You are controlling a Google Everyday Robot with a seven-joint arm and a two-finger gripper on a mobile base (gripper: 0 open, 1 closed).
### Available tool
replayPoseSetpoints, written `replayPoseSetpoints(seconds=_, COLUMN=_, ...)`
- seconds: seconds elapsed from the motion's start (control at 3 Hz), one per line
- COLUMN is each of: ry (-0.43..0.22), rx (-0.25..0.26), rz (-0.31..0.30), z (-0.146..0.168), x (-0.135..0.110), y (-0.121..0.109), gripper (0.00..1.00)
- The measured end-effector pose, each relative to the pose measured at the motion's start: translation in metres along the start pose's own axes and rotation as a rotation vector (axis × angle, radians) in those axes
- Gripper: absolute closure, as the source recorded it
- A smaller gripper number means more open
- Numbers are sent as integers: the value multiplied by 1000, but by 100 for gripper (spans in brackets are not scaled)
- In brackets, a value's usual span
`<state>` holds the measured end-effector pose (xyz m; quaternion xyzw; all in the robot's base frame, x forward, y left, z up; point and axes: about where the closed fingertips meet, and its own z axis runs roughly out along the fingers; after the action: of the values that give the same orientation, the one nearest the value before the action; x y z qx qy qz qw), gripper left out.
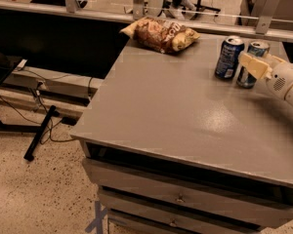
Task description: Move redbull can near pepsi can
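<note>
The pepsi can [228, 57], dark blue with a silver top, stands upright at the back right of the grey table [176, 111]. The redbull can [259, 48], slim and blue-and-silver, stands just to its right, a narrow gap away. My gripper [249, 63] reaches in from the right edge at the redbull can, and its cream front part crosses the can's middle and hides part of it. The can's base looks level with the table top.
A crumpled snack bag [161, 33] lies at the table's back edge, left of the cans. A metal rail [136, 17] runs behind the table. Drawers [180, 199] sit under the top. Cables and a black stand [39, 138] lie on the floor at left.
</note>
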<state>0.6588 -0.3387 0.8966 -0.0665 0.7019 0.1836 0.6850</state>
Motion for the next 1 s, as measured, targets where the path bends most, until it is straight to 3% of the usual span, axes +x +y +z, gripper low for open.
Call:
replayPoseSetpoints(seconds=0.33, ry=1, rx=-10, rz=-4, z=0, x=0, y=1, gripper=0)
replayPoseSetpoints(seconds=0.67, ry=6, rx=-48, rz=-31, z=1, x=-5, y=5, gripper=0)
replayPoseSetpoints(seconds=1.0, ry=31, rx=-80, rz=-120, z=-14, x=-36, y=-4, gripper=0)
